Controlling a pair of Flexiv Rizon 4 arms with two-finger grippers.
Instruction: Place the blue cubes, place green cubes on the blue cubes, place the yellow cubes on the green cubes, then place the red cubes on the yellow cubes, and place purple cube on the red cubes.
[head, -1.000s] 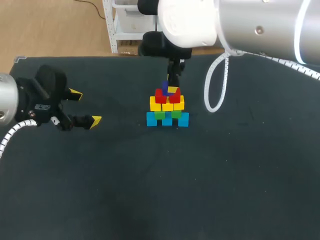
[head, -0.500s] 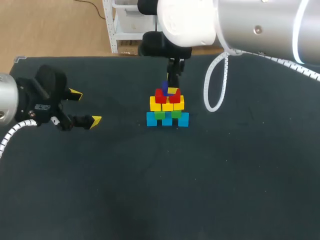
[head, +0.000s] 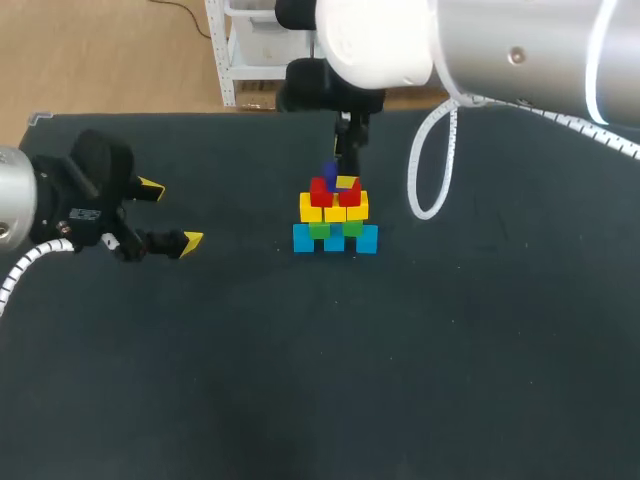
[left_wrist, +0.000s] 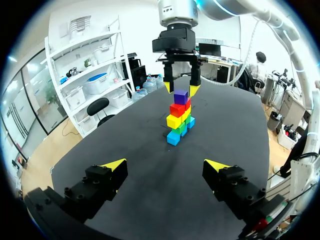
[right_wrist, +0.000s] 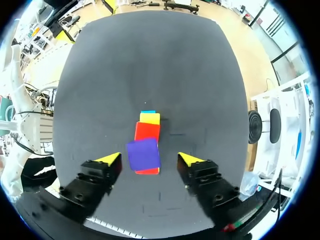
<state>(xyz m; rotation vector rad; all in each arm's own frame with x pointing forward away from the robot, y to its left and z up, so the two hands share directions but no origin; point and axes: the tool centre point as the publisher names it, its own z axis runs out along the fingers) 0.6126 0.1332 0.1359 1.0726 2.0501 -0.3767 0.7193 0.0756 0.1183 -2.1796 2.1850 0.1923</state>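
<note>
Crowning a stepped tower (head: 335, 215) at the middle of the table (head: 480, 340), the purple cube (left_wrist: 181, 96) sits on the red cubes (left_wrist: 177, 108). It looks light, rigid and smooth, best pinched on two opposite flat faces, and a nudge could topple the tower. The right hand (right_wrist: 149, 159) hangs above it, fingers spread clear either side, holding nothing; the left hand (left_wrist: 165, 165) is wide, empty, well apart.

Bright, even room light from overhead: faint shadows on the matte dark desk (head: 450, 350) — glare whitens the right arm (head: 500, 50).
</note>
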